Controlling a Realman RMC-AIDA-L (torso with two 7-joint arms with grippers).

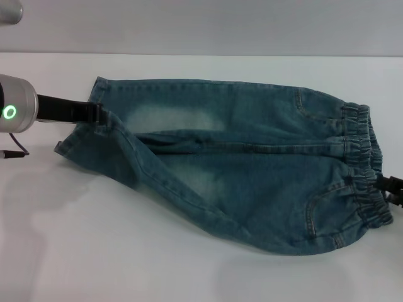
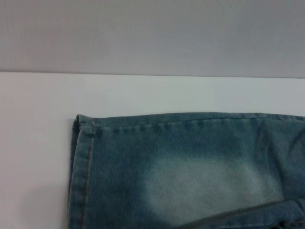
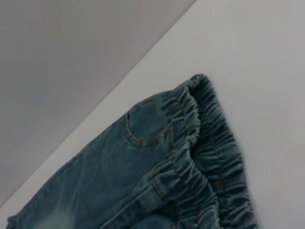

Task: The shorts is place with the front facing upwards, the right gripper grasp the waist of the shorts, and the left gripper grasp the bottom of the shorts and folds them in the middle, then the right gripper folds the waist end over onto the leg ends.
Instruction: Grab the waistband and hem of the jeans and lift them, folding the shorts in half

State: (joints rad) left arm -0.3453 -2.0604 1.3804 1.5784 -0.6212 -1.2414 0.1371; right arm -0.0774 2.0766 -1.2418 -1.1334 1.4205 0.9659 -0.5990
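The left gripper (image 1: 99,114) is clenched on the bottom of the shorts (image 1: 85,126), lifting that hem. The right gripper (image 1: 391,187) touches the waist (image 1: 365,167); its grip cannot be told. The shorts (image 1: 239,170) lie across the white table (image 1: 94,251).

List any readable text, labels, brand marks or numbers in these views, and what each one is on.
None: no words, brand marks or numbers can be read in any view.
The shorts show only stitching, pockets and the gathered waistband; no tag or label is visible.
The left gripper, at the leg ends, carries a glowing green ring, a light and not a character.
The right gripper, at the waistband, shows no marking.
The table is unmarked.
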